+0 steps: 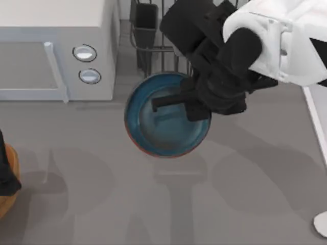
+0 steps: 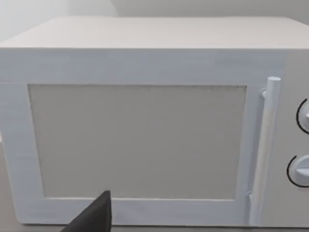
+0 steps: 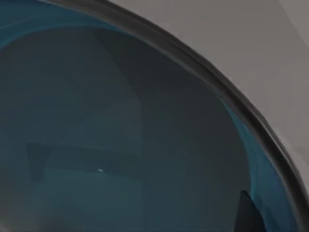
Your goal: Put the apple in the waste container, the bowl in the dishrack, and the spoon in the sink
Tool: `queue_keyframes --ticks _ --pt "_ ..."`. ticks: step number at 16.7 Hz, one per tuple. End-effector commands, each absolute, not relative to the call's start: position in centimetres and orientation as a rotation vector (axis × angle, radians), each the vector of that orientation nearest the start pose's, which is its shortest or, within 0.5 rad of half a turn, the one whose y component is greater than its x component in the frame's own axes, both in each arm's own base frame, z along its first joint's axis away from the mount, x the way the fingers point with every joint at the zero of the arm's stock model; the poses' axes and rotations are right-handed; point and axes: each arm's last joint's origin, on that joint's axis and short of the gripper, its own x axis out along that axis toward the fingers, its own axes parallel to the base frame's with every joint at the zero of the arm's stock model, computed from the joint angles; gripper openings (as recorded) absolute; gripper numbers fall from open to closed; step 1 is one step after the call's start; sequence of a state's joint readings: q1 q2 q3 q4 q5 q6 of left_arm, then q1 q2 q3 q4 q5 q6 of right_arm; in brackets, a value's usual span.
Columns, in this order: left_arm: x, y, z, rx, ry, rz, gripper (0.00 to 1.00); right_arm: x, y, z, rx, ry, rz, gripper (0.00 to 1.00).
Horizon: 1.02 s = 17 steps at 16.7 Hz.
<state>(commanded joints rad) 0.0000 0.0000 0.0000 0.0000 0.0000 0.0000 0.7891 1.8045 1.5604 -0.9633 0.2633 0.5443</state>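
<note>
Right pincer (image 1: 171, 104): it is hanging over the bowl's inner hollow, one dark finger (image 1: 166, 100) reaching across the blue floor, another blocky part sitting just beside it; whether it is spread or pinching the rim, I cannot tell.
Bowl (image 1: 153, 127): one, blue-teal with a reddish-brown rim, directly under the right pincer, near the middle of the bench; in the right wrist view its blue inside (image 3: 120, 135) and dark rim are showing close up.
Dishrack (image 1: 148, 48): one, black wire, standing just behind the pincer and the bowl, its dark cutlery cup (image 1: 145, 23) at the near corner.
Microwave (image 1: 56, 46): one, white, with two round knobs, sitting to the left of the pincer; its door and handle are facing the left wrist camera (image 2: 135, 140).
Bench (image 1: 163, 204): plain grey, carrying soft shadows in front of the bowl.
Sink (image 1: 314, 122): one pale rim edge, running along the right side, beyond the pincer.
Spoon (image 1: 322, 223): one white rounded tip, lying far to the right front.
Waste container (image 1: 7, 199): one orange-brown tub, sitting at the far left edge, well apart from the pincer.
Left pincer (image 1: 6, 173): parked dark over that tub; a dark fingertip (image 2: 94, 217) is showing before the microwave.
</note>
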Motion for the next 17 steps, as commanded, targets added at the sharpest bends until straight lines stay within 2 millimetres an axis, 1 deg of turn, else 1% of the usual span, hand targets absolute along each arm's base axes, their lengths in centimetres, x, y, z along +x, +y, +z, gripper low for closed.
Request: queue_keyframes --ticks 2,5,7,9,11,13,14,17 --pt "10.6 -0.1 16.0 0.0 0.0 0.0 1.0 26.0 27.4 28.4 -0.168 0.891 0.204 0.0" --pt "10.6 -0.1 16.0 0.0 0.0 0.0 1.0 24.4 28.5 32.2 -0.173 0.538 0.202 0.0" --pt "10.6 -0.1 16.0 0.0 0.0 0.0 1.0 22.9 28.7 35.0 -0.144 0.334 0.162 0.0" --pt "10.6 -0.1 16.0 0.0 0.0 0.0 1.0 21.3 28.2 37.7 -0.098 0.177 0.101 0.0" --pt "10.6 -0.1 16.0 0.0 0.0 0.0 1.0 19.8 27.5 39.9 -0.052 0.074 0.042 0.0" --pt "10.6 -0.1 16.0 0.0 0.0 0.0 1.0 18.6 26.8 41.4 -0.014 0.018 0.003 0.0" --pt "10.6 -0.1 16.0 0.0 0.0 0.0 1.0 18.3 26.5 41.8 -0.004 0.004 -0.007 0.0" --pt "10.6 -0.1 16.0 0.0 0.0 0.0 1.0 18.2 26.4 41.9 0.0 0.0 -0.01 0.0"
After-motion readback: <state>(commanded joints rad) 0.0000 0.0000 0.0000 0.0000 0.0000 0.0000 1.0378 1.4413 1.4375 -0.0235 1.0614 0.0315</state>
